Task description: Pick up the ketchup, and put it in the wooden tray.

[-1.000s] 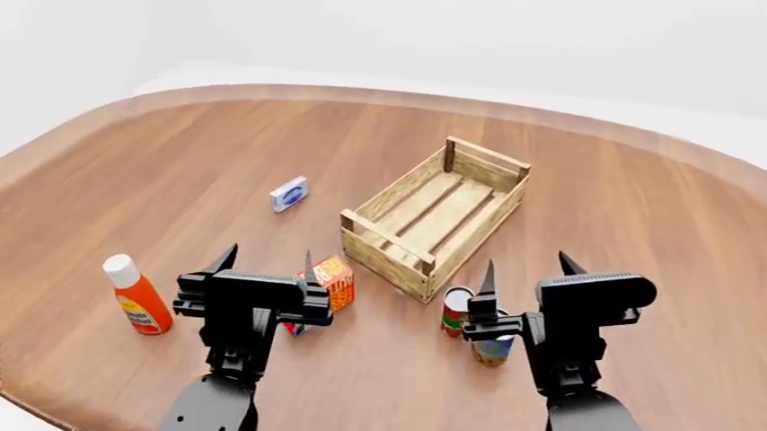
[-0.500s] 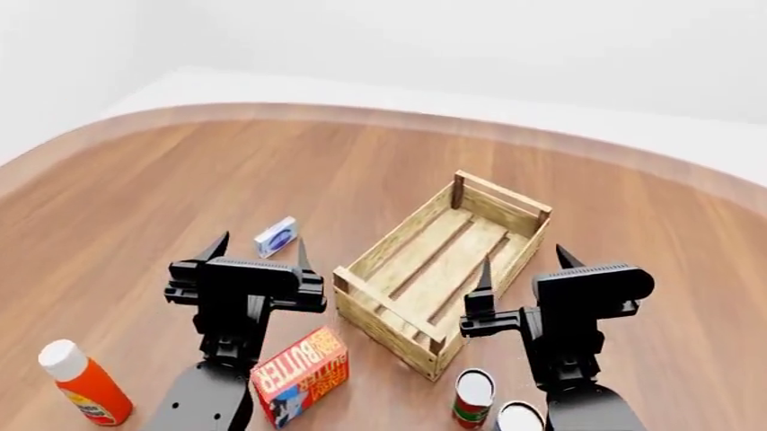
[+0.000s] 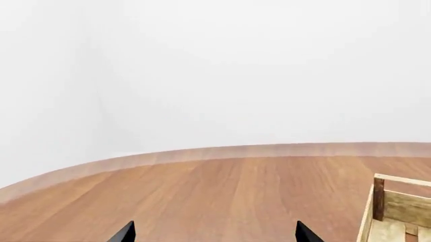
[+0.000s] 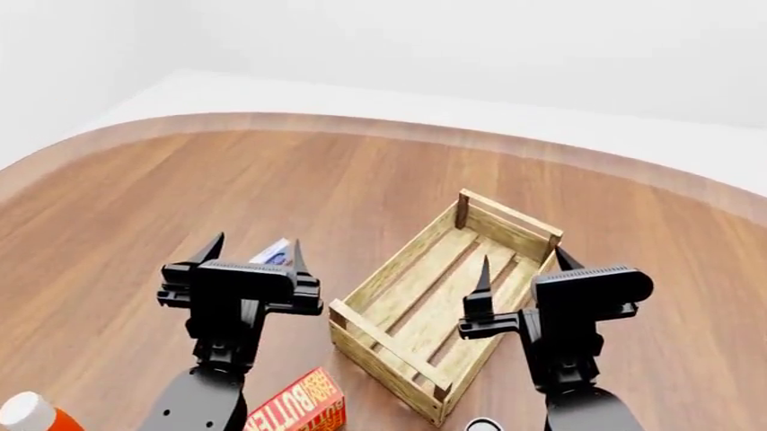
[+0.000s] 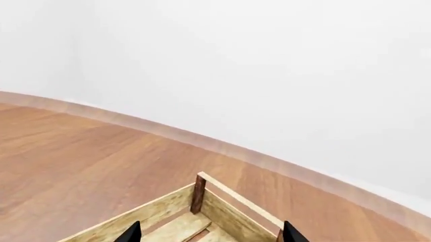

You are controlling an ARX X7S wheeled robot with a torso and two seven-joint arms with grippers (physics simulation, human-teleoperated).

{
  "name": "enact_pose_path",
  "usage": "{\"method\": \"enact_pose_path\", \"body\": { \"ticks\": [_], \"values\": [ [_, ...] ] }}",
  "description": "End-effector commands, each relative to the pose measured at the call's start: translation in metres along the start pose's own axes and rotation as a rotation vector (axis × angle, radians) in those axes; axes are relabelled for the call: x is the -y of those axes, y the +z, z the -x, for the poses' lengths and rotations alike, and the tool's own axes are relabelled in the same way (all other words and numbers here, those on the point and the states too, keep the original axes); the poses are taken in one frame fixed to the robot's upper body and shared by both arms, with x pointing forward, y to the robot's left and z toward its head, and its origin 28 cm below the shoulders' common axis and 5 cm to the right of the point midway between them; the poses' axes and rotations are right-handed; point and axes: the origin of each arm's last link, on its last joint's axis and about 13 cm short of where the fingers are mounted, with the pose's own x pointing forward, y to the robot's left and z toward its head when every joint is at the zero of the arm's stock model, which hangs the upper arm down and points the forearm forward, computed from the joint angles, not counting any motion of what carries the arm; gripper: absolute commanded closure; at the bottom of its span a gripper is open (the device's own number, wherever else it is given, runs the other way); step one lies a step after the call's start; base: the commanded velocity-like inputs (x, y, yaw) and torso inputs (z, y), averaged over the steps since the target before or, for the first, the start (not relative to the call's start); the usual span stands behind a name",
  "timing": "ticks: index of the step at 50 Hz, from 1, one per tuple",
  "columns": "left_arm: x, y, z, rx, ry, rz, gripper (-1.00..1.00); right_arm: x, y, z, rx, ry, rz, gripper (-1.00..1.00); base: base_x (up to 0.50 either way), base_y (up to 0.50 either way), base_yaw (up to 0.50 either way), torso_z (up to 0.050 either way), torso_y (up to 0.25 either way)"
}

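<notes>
Ketchup (image 4: 27, 414): only the white cap and an orange sliver show, upright at the bench's (image 4: 144, 197) near-left edge, about 7 o'clock from the left gripper (image 4: 253, 253). Left arm nearer. Both grippers' fingers spread, empty; right gripper (image 4: 519, 262) over wooden tray (image 4: 396, 355).

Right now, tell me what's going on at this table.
Nothing is being handled yet. Both arms hang over the table with jaws open and empty: the left gripper and the right gripper. The wooden tray sits between them, empty. The ketchup stands at the head view's lower left edge, mostly cut off, well clear of both grippers. A butter box lies between the ketchup and the tray.
</notes>
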Motion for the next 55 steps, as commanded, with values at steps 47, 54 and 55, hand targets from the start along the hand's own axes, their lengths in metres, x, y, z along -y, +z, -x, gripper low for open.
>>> {"method": "enact_pose_path", "body": {
  "ticks": [47,54,55],
  "values": [
    [-0.092,0.023,0.182,-0.063,0.516,-0.064,-1.00,-0.016,0.008,0.023,0.047,0.077,0.024,-1.00,0.00,0.00,0.00,0.000,0.000],
    [-0.094,0.012,0.184,-0.099,0.537,-0.046,-1.00,-0.017,0.007,0.021,0.043,0.076,0.031,-1.00,0.00,0.00,0.00,0.000,0.000],
    [-0.094,0.011,0.184,-0.104,0.538,-0.044,-1.00,-0.017,0.007,0.021,0.042,0.076,0.031,-1.00,0.00,0.00,0.00,0.000,0.000]
  ]
}}
